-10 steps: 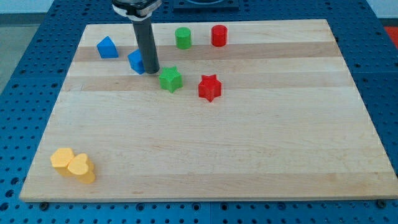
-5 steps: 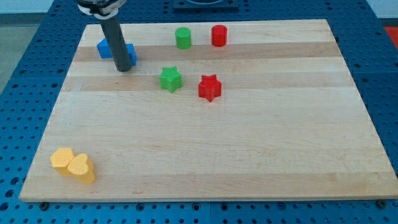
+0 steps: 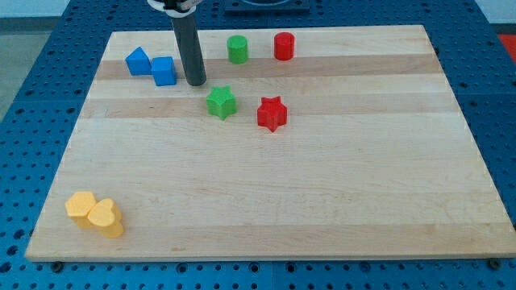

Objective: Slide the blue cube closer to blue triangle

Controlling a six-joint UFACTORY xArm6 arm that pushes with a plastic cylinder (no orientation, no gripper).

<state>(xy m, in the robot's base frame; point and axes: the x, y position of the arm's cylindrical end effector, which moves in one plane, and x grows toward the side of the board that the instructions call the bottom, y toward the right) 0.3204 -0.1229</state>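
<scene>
The blue cube (image 3: 164,71) sits near the view's top left on the wooden board (image 3: 266,201), right beside the blue triangle (image 3: 139,61), which lies just to its left; the two look to be touching or nearly so. My tip (image 3: 196,82) stands a short way to the right of the blue cube, apart from it, with a small gap between them. The rod rises from there toward the view's top edge.
A green star (image 3: 220,102) and a red star (image 3: 272,113) lie right of and below my tip. A green cylinder (image 3: 237,49) and a red cylinder (image 3: 284,46) stand near the top edge. Two yellow blocks (image 3: 95,214) sit at the bottom left.
The blue cube was pushed left until it sits against the blue triangle. My tip went left with it, then pulled back to the right, away from the cube.
</scene>
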